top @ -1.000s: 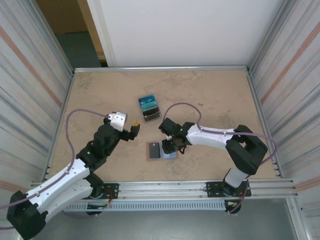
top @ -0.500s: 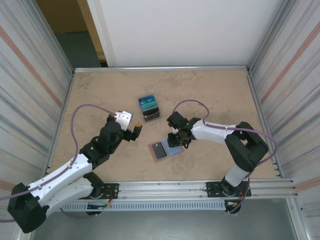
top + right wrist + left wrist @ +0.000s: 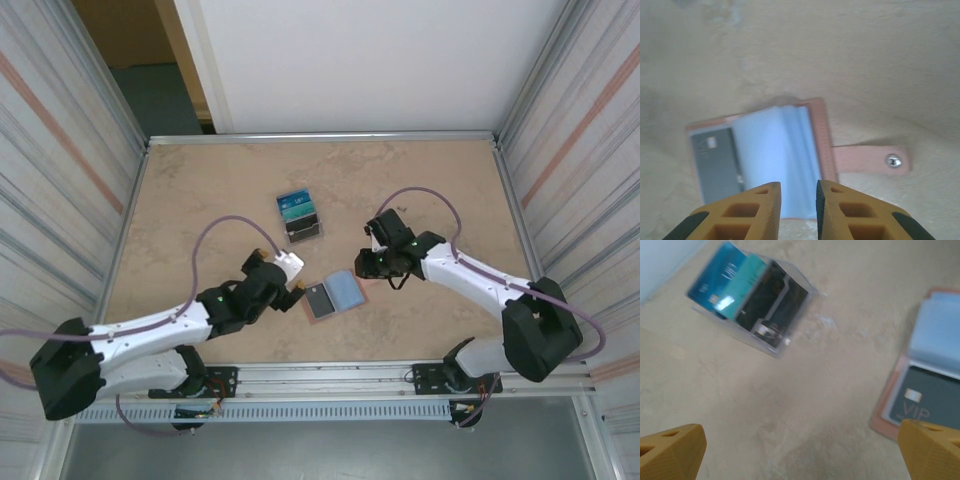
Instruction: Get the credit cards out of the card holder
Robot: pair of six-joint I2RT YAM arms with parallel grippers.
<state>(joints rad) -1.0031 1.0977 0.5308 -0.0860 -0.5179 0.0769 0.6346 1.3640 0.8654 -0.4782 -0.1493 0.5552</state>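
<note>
Card holder (image 3: pixel 345 290) lies open on table (image 3: pixel 200 200), between your two grippers, pink tab (image 3: pixel 867 160) flat beside it. Grey VIP credit card (image 3: pixel 922 407) sits in its left half. Your right gripper (image 3: pixel 798 187) hangs above holder, jaws a narrow gap apart, gripping nothing. Your left gripper (image 3: pixel 801 435) just beside holder, jaws wide apart. Clear stand (image 3: pixel 752 300) with blue-teal cards farther back.

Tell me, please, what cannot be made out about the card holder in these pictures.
- Left wrist view: the card holder is blurred and cut off by the right edge.
- Right wrist view: the blue sleeves hide any cards beneath; their count is unknown.
- Top view: the dark card is too small to read.
</note>
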